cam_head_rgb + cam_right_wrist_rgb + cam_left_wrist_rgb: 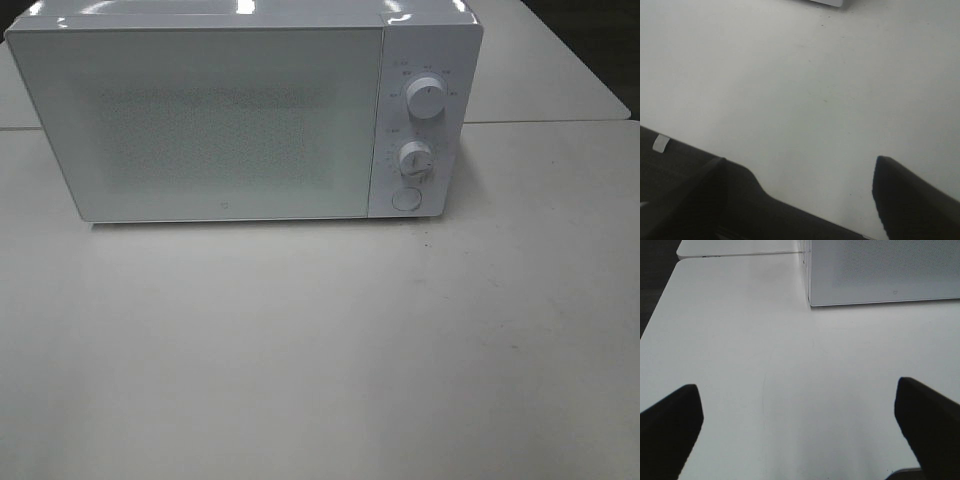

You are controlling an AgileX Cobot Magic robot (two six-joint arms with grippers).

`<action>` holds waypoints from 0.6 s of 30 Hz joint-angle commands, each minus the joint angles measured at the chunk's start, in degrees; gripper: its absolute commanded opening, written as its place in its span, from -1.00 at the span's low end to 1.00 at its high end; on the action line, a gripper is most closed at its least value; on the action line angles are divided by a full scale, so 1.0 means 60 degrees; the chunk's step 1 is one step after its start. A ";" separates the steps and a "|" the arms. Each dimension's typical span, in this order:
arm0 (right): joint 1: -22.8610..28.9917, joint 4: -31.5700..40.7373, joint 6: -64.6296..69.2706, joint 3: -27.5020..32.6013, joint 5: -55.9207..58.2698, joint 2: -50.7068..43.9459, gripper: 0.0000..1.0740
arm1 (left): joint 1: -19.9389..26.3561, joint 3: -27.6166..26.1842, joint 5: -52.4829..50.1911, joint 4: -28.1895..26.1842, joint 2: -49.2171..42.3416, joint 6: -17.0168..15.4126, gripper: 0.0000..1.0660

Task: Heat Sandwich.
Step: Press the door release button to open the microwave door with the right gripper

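Two claws are mine, and both hang slack over the white table (300, 350) in front of the microwave (230, 120). Neither shows in the high view.

Farthest left, my left claw (797, 390) is spread wide. Its dark fingers (670, 425) stand well apart with only bare tabletop between them, touching nothing. It sits in front of the microwave's left front corner, which its wrist camera sees ahead of it.

The microwave stands at the back of the table, its base flat on the surface. Its pale door (200, 115) is closed and takes up most of the front. To the right of the door is the control panel, with an upper knob (427, 97), a lower knob (414, 158) beneath it and a round button (405, 199) at the bottom.

Right of that, my right claw (797, 165) is also released, with empty table showing between its fingers (905, 195). It hovers near the table's edge, well apart from the microwave.

As for the sandwich, I cannot tell where it is: no view shows it, and the door hides the microwave's inside.
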 commanded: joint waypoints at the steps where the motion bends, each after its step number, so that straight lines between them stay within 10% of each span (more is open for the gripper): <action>1: -0.0955 -0.0086 -0.0029 0.0353 -0.0029 -0.1003 0.42 | 0.0010 0.0010 -0.0067 -0.0038 -0.0239 -0.0038 0.94; 18: -0.2903 -0.0019 -0.0411 0.1251 -0.0458 -0.3858 0.42 | 0.0010 0.0010 -0.0067 -0.0038 -0.0239 -0.0038 0.94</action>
